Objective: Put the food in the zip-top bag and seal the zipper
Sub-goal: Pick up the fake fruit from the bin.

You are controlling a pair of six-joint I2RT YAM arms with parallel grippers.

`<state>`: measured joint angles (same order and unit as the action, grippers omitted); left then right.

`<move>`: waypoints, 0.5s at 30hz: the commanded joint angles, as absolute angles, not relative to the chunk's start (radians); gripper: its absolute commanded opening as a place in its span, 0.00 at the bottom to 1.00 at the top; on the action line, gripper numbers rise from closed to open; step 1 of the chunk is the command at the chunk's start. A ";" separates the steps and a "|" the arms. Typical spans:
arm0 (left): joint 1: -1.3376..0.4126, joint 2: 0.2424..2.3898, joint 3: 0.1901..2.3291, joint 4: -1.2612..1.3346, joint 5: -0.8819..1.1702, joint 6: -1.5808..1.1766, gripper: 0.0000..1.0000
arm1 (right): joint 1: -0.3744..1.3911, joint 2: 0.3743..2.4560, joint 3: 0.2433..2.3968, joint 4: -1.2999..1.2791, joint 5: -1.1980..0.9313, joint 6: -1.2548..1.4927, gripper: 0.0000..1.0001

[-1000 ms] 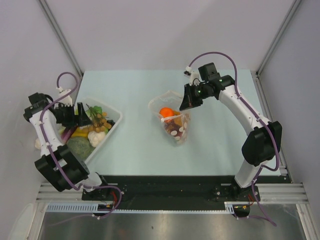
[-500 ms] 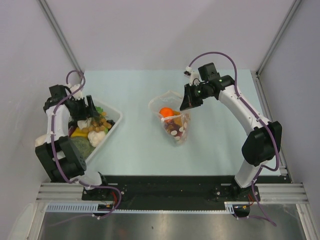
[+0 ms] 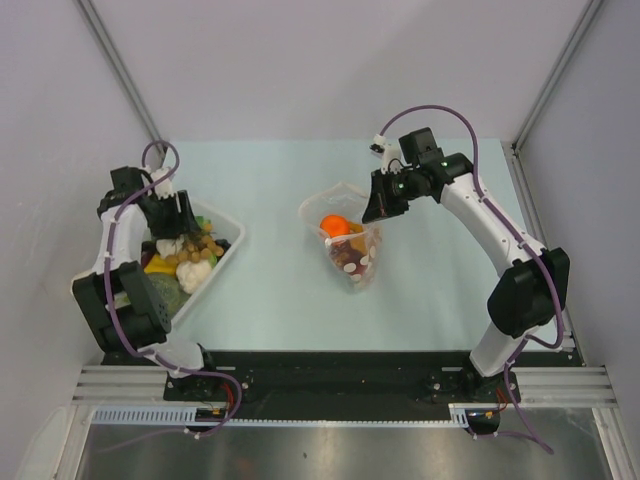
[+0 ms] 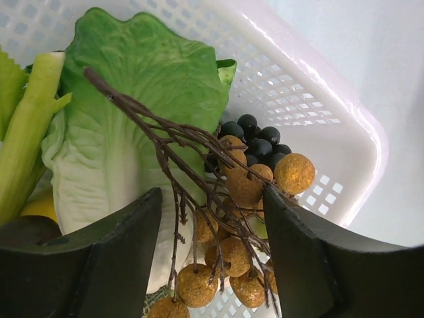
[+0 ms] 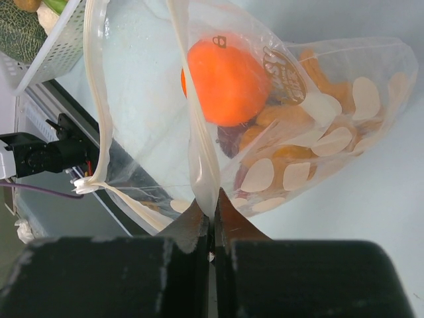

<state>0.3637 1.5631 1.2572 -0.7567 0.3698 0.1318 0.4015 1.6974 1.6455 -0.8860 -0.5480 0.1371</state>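
The clear zip-top bag [image 3: 352, 258] with white dots lies mid-table, mouth open toward the far side. It holds an orange fruit [image 3: 333, 224], also seen in the right wrist view [image 5: 228, 79], plus tan and dark purple pieces. My right gripper [image 3: 373, 211] is shut on the whitish zipper strip [image 5: 199, 156] and holds one lip of the mouth up. My left gripper [image 3: 187, 222] is open over the white basket [image 3: 226, 252]. Its jaws stand either side of a tan longan cluster [image 4: 245, 189] on brown twigs.
The basket [image 4: 318, 112] also holds a green lettuce leaf [image 4: 132, 99], black grapes [image 4: 255, 142], a green stalk [image 4: 30, 119], a yellow piece and a white piece. It sits at the table's left edge. Grey walls enclose the table on three sides.
My left arm moved slightly over the basket and lower, and its gripper now points down into the basket. The right gripper and bag have barely shifted.
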 commanded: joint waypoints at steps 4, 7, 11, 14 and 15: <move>0.304 1.614 1.253 -0.750 0.282 0.133 0.65 | 0.399 1.651 1.646 -0.882 -0.538 0.120 0.00; 0.299 1.623 1.265 -0.761 0.320 0.143 0.54 | 0.400 1.647 1.646 -0.884 -0.537 0.118 0.00; 0.299 1.608 1.296 -0.792 0.354 0.166 0.33 | 0.399 1.640 1.646 -0.887 -0.532 0.118 0.00; 0.299 1.559 1.304 -0.792 0.354 0.178 0.21 | 0.400 1.635 1.641 -0.887 -0.528 0.117 0.00; 0.299 1.548 1.313 -0.798 0.351 0.181 0.15 | 0.399 1.632 1.641 -0.888 -0.528 0.117 0.00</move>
